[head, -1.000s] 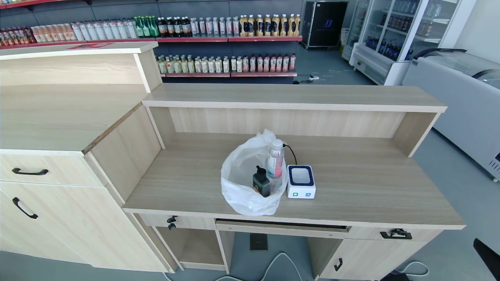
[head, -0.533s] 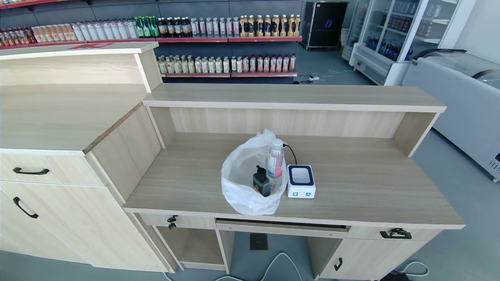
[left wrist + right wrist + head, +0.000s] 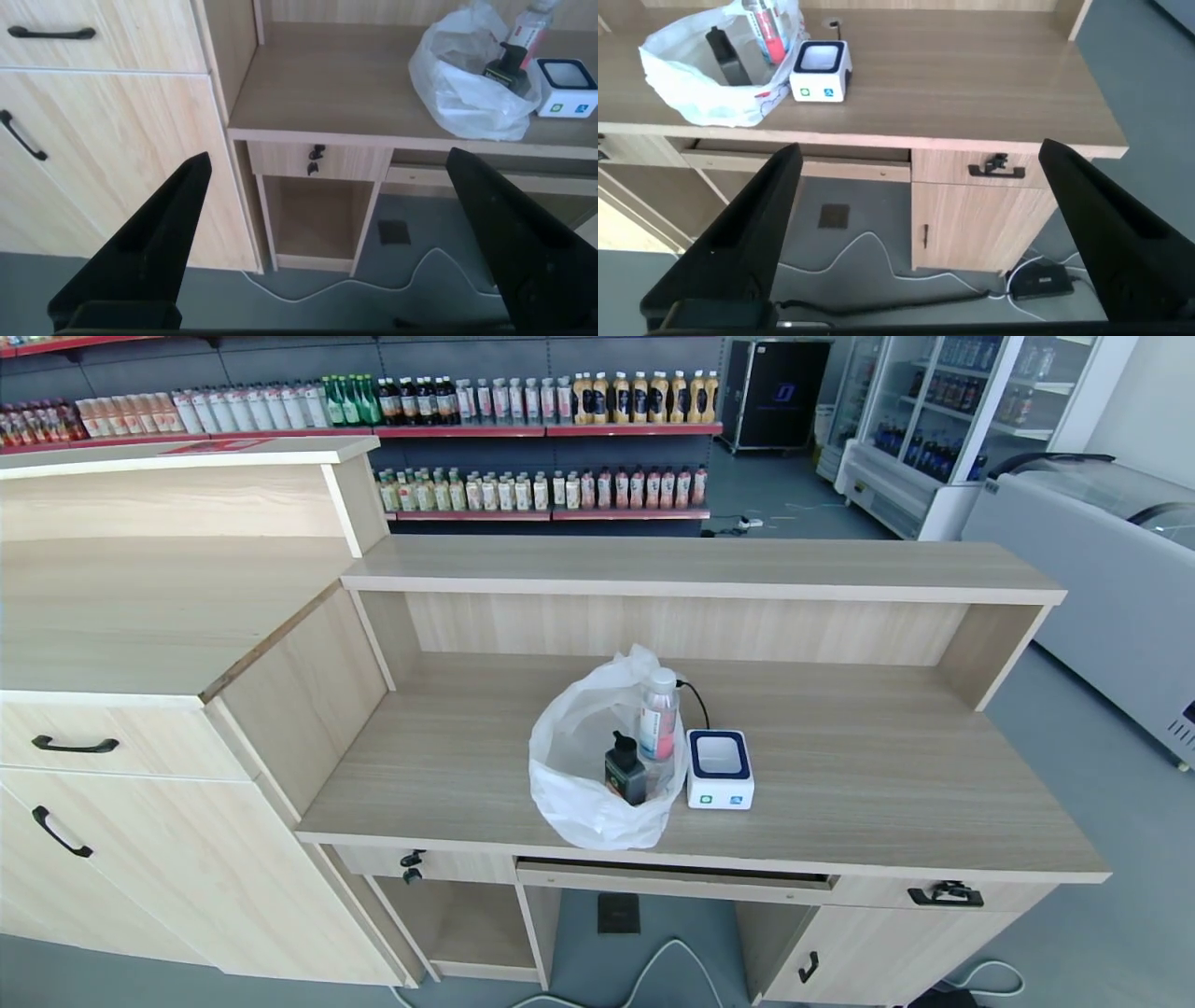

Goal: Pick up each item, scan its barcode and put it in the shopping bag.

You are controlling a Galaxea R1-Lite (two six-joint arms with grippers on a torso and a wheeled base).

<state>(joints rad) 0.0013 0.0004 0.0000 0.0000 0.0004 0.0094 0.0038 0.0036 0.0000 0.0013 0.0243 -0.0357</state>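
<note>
Scanner (image 3: 720, 768) is sitting on the desk (image 3: 887, 775), and the shopping bag (image 3: 583, 784) is just beside it on its left, mouth open. I can see 2 bottles standing upright in the bag: a black bottle (image 3: 624, 770) off the scanner's near-left corner and a pink-label bottle (image 3: 658, 719) by its far-left corner. A black cable (image 3: 695, 700) runs off the scanner's back. Left jaws and right jaws both hang well away from the scanner, out past the desk's front edge. Both are spread wide with nothing in either.
</note>
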